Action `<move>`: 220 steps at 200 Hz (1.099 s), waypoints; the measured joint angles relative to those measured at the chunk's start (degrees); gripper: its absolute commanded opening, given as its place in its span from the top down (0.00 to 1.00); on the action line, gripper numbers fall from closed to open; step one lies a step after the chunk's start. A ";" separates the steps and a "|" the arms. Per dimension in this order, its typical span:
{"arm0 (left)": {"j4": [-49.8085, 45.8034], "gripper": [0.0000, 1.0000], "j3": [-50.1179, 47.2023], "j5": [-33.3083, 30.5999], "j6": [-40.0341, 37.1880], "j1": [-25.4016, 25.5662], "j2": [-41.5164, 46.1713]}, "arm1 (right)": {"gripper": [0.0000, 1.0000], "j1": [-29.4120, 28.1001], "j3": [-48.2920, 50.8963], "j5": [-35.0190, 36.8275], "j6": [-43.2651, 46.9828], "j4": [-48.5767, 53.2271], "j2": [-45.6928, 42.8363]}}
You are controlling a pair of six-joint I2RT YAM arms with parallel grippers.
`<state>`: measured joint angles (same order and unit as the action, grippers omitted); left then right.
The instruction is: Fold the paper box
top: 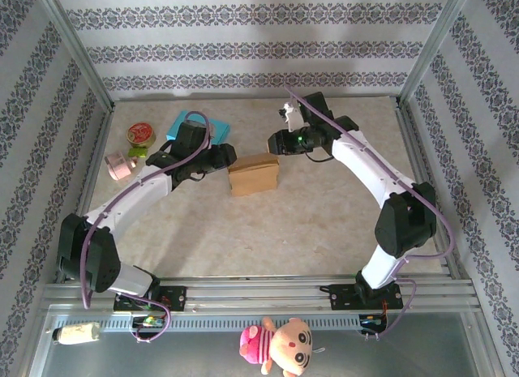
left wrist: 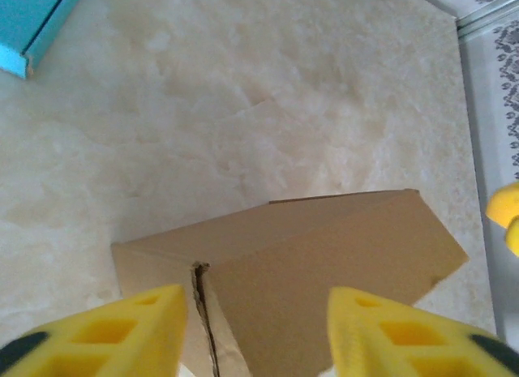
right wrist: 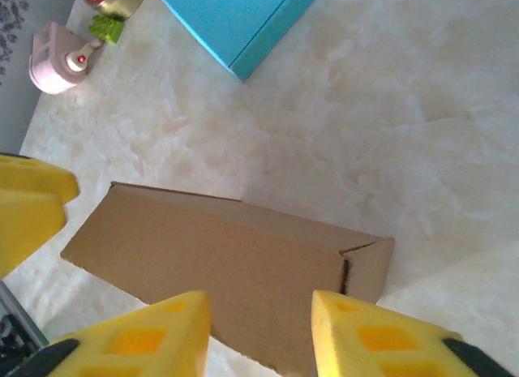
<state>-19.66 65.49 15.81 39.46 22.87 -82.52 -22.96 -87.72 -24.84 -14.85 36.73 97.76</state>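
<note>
Far left: one pale pink round plastic item (top: 120,166) sits close to the left wall, the first of three small things gathered there.
Next to it: one round tin with a red lid (top: 142,134) stands further back, and one small green block (top: 136,152) lies between the tin and the pink item.
Back left: one flat turquoise box (top: 180,126) lies on the beige marbled table (top: 268,231), partly covered by the left white arm (top: 138,190).
Left tool: the left tool (left wrist: 255,312) is right at the left end of the task's box. Its two yellow fingers (left wrist: 138,328) are spread apart and poised over that end, one on each side of the flap seam.
Paper box: one brown cardboard paper box (top: 253,174) lies mid-table on a long side, squarely between the two tools. It is closed up into a block, with a thin dark slit at each end where the flaps meet.
Right tool: the right tool (right wrist: 259,316) sits over the box's right end, its two yellow fingers (right wrist: 381,336) also spread with a clear gap between them.
Right side: the second white arm (top: 369,162) reaches in from the right.
Near edge: one white cylinder (top: 77,334) lies on the left, and one plush doll in pink (top: 280,344) lies near the centre.
</note>
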 measured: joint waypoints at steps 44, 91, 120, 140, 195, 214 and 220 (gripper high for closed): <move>0.09 0.39 -1.81 0.20 0.52 0.00 0.22 | 0.69 0.74 2.25 1.51 0.26 0.76 0.15; 7.65 0.64 -9.29 3.28 2.47 0.04 0.04 | 0.75 0.20 8.11 1.46 0.66 -3.06 0.04; 12.52 0.67 -12.33 4.09 3.50 0.04 1.38 | 0.72 -0.07 9.55 2.45 0.57 -4.31 -1.51; 11.82 0.52 -11.87 3.58 3.08 0.04 1.70 | 0.65 -0.04 8.79 2.49 -0.17 -3.13 -1.51; 7.15 0.33 -5.97 0.68 2.01 0.04 1.25 | 0.55 -0.04 1.64 2.51 -0.17 -1.27 -0.79; 7.19 0.34 -5.31 0.74 2.01 0.04 -0.44 | 0.55 -0.20 1.42 2.51 0.24 -1.18 1.11; 7.19 0.38 -5.53 1.05 2.01 0.04 -1.14 | 0.55 -0.35 1.79 2.56 0.33 -1.31 1.73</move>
<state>-12.47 59.96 16.86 41.47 22.92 -83.66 -23.31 -85.93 -22.28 -14.52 35.42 99.48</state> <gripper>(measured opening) 0.676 0.451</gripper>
